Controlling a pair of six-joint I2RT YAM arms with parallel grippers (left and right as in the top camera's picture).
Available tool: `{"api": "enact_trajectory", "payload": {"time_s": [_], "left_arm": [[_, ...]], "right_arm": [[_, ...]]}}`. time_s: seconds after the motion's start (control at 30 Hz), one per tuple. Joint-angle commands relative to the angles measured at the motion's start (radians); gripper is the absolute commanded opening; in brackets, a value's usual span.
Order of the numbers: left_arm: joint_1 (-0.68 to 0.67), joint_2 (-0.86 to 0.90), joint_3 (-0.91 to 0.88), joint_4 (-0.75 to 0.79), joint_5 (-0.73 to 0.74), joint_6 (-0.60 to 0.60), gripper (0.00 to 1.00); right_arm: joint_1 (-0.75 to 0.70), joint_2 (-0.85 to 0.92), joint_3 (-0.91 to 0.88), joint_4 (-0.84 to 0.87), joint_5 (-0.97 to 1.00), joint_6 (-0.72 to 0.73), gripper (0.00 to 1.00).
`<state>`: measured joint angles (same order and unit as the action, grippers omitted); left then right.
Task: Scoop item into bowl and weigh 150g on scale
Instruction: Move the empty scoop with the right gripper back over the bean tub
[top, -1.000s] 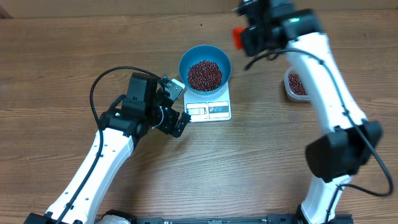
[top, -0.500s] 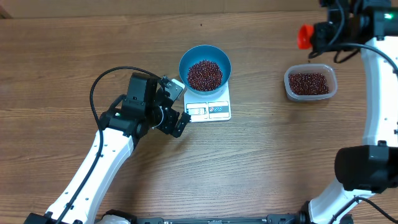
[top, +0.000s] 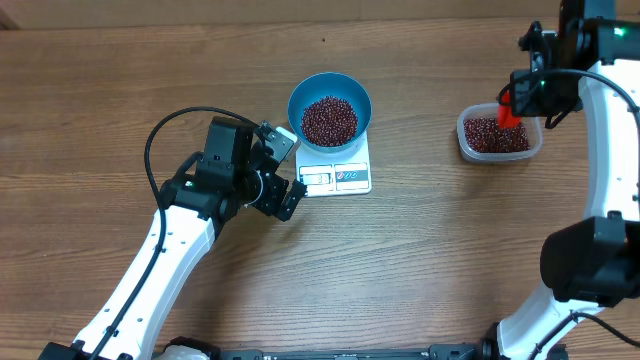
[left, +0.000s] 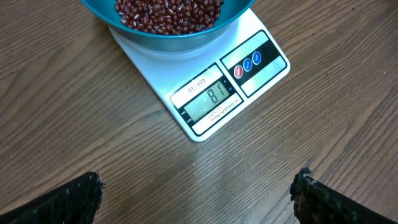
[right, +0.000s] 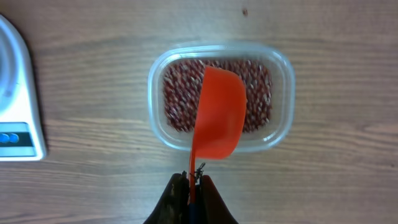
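Over tub (right: 281, 124), R end effector (right: 194, 183) clenched on orange scoop (right: 219, 112), L end effector (left: 198, 180) fully released, empty.

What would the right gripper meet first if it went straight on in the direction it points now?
The right gripper, shut on the orange scoop, points at the clear tub. The scoop would probably meet the beans in that tub first; how far above them it hangs is unclear.
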<state>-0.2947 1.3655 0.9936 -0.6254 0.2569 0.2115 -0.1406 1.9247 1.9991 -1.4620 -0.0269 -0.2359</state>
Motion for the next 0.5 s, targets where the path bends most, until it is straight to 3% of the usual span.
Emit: {"api": "enact_trajectory", "payload": {"time_s": [0.0,0.47], "left_arm": [[0.0,0.007,-0.002,0.001,0.002,-0.01,1.0],[0.0,0.007,-0.002,0.001,0.002,-0.01,1.0]], "right_arm": [[0.001,0.031,-0.02,0.003,0.075,0.0,0.04],[0.0,0.132,-0.063,0.074,0.173,0.005,0.04]]}}
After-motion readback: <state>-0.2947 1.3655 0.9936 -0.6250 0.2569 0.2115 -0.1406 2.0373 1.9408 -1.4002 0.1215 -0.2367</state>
